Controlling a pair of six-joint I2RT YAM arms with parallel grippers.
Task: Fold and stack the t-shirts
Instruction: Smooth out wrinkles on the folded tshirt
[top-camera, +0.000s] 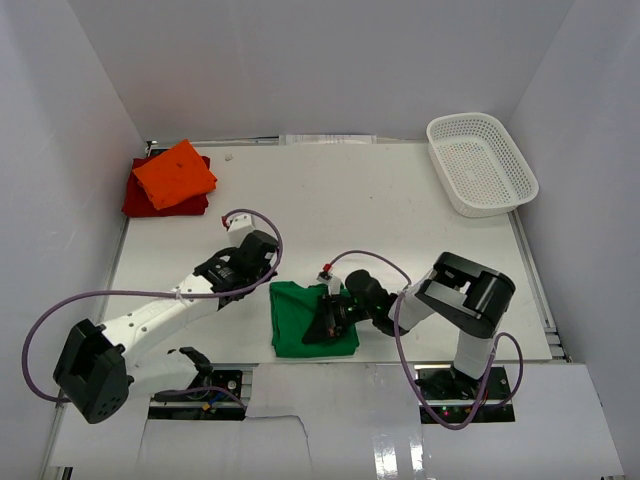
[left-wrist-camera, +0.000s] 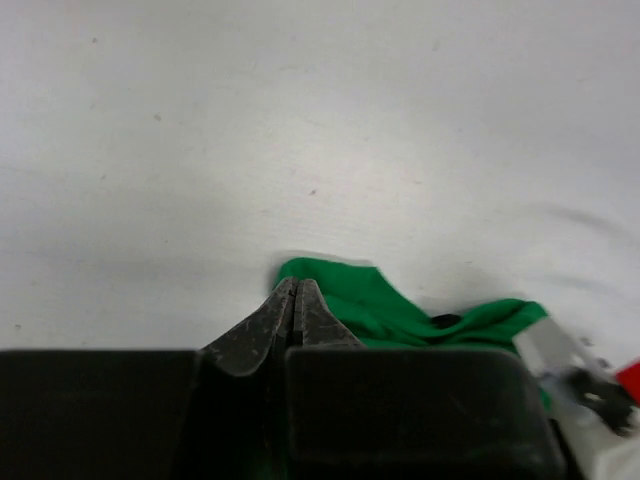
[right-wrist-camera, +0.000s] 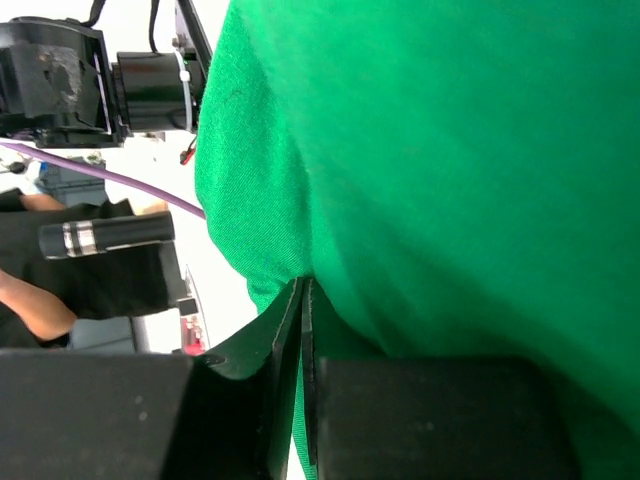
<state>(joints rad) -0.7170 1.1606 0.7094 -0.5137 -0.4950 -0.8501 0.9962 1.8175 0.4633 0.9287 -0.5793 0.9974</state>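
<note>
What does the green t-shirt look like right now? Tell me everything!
The green t-shirt is bright green, soft plain cloth, folded into a rough rectangle with a few wrinkles; no sleeves show. It lies on the white table near the front edge, between the two arms. The right gripper rests on its right part, shut, with no cloth between its fingers. The left gripper, also shut, is at the shirt's far left corner; whether it touches the cloth is hard to tell.

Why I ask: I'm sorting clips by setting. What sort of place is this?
Probably a robot lab test cell, not a home: plain white walls box in a white table, two arms are bolted at its near edge, with a green t-shirt and mesh basket as props.
</note>
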